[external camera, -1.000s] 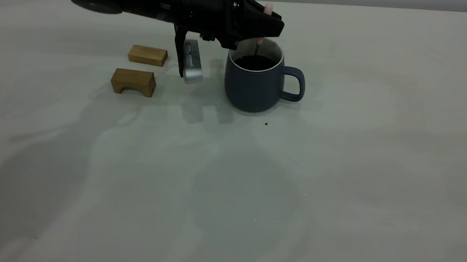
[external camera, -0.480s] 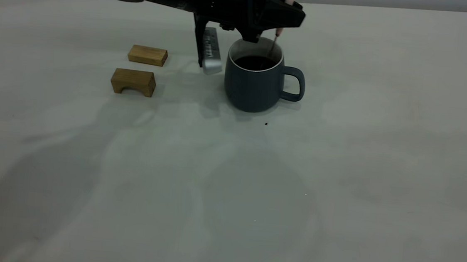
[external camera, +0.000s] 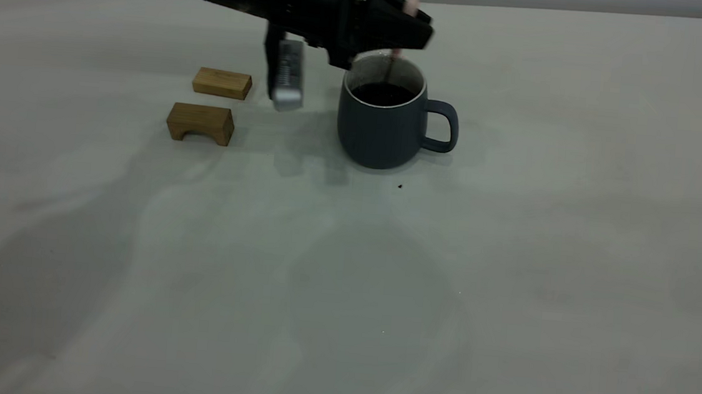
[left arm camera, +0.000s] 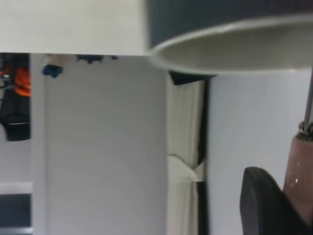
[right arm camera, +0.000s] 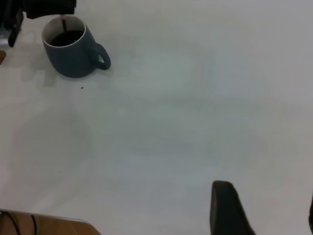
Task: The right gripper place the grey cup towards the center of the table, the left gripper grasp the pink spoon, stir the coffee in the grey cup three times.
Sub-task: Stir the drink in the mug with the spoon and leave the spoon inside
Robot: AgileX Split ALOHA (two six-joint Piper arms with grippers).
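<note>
**Inspector:** Report the working arm.

**Assessor:** The left gripper (external camera: 402, 29) hangs directly over the grey cup (external camera: 381, 127), jaws clamped on the handle of the pink spoon (external camera: 402, 29). The handle tip pokes out above the jaws; the metal neck drops straight below them, past the white rim and into the coffee (external camera: 385, 93). The wrist view confirms it: one finger (left arm camera: 266, 205) pressed against the pink handle, the rim just beyond.

**Inspector:** Cup location?

**Assessor:** On the table (external camera: 508, 266), immediately beneath the jaws, loop handle pointing away from the arm's body. Two wooden blocks (external camera: 204, 107) lie well behind the jaws, back along the arm's side (not part of the job).

**Inspector:** The other arm?

**Assessor:** The right gripper (right arm camera: 259, 210) is parked well apart from the cup, holding nothing. One finger shows with a wide gap beside it, so I judge the jaws parted.

**Inspector:** Stage, and recommendations?

**Assessor:** Stirring, in my judgement; the count cannot be read from here. Keep the circles tight and inside the rim, since the neck sits close to the far wall and a knock could shift or tip the cup. Hold the bowl submerged but off the bottom, keep the pace slow so nothing sloshes over, and maintain grip pressure because the handle is slim and may pivot.
</note>
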